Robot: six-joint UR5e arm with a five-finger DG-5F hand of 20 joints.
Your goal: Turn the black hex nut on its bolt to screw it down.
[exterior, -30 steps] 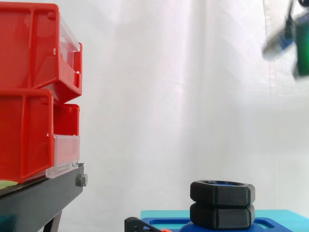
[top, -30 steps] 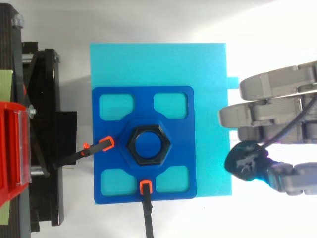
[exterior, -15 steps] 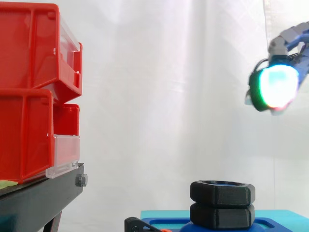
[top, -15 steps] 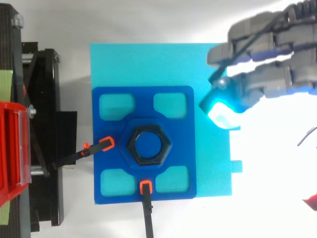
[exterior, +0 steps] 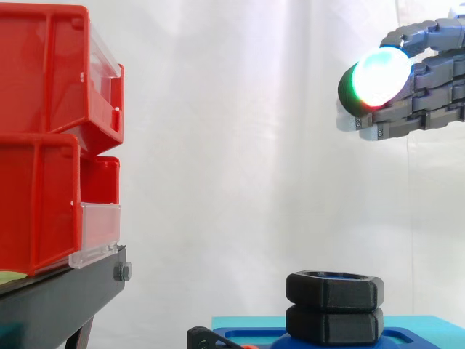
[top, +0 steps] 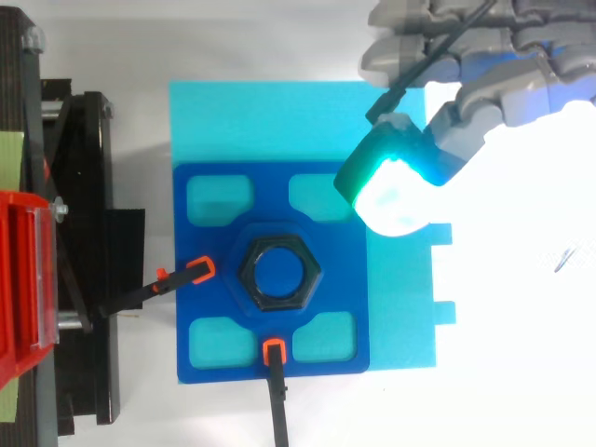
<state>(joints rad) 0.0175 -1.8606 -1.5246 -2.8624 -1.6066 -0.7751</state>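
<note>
The black hex nut (top: pixel 279 273) sits on its bolt in the middle of a dark blue plate (top: pixel 219 237). From the side the nut (exterior: pixel 334 289) rests on top of a second black hex shape below it. My hand (exterior: pixel 429 94) hangs high above and to the right of the nut, well apart from it, open with its fingers stretched leftward and holding nothing. One glowing fingertip (exterior: pixel 378 76) points left. From above the hand (top: pixel 503 88) comes in at the top right, and its glowing fingertip (top: pixel 396 191) hovers over the plate's upper right corner.
The blue plate lies on a cyan base (top: pixel 279 121). Two black clamps with orange tips (top: pixel 197 270) (top: pixel 273 350) press the plate from the left and from the front. Red bins (exterior: pixel 51 138) on a black stand (exterior: pixel 65 298) rise at the left.
The hand has moved up and to the left, toward the nut's side of the plate. Its fingers have straightened out. The nut has not moved.
</note>
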